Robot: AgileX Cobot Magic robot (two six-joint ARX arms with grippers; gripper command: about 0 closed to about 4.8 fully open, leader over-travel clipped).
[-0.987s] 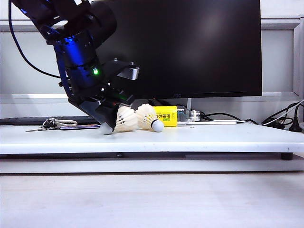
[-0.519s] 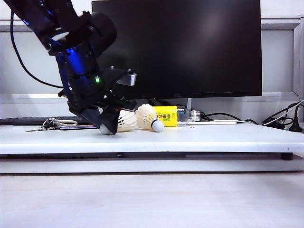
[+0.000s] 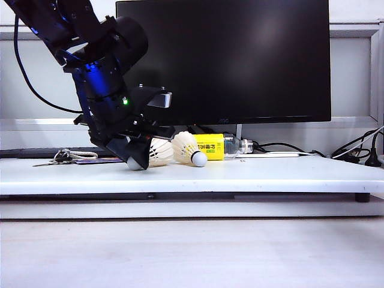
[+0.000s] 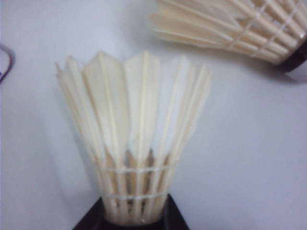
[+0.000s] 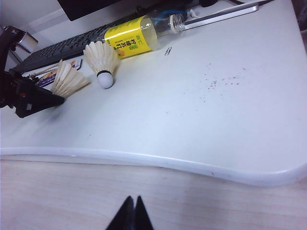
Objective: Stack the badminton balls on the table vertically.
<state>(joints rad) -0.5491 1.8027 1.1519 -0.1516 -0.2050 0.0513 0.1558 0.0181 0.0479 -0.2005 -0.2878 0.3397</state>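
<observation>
Two badminton balls lie on their sides on the white table [image 3: 270, 174]. My left gripper [image 3: 137, 161] reaches down at a slant and is shut on the cork end of the left one [image 3: 160, 153]. In the left wrist view its feather skirt [image 4: 134, 143] fans away from the black fingers [image 4: 175, 221] pressed on both sides of its base. The second ball [image 3: 187, 148] [image 4: 230, 24] lies free just to the right, cork toward the front. My right gripper [image 5: 133, 199] is shut and empty, above the wood-grain surface in front of the table's edge, and out of the exterior view.
A clear bottle with a yellow label [image 3: 213, 146] lies behind the free ball. A large black monitor [image 3: 240, 60] stands at the back. Keys [image 3: 66, 157] and a keyboard [image 5: 62, 48] lie at the back left, cables [image 3: 354, 153] at the far right, and a paper clip [image 5: 168, 51] lies near the bottle.
My left gripper has sunk a little over the left ball, rolled slightly and narrowed its jaws onto the ball's base, covering more of the skirt. The other ball has stayed put.
</observation>
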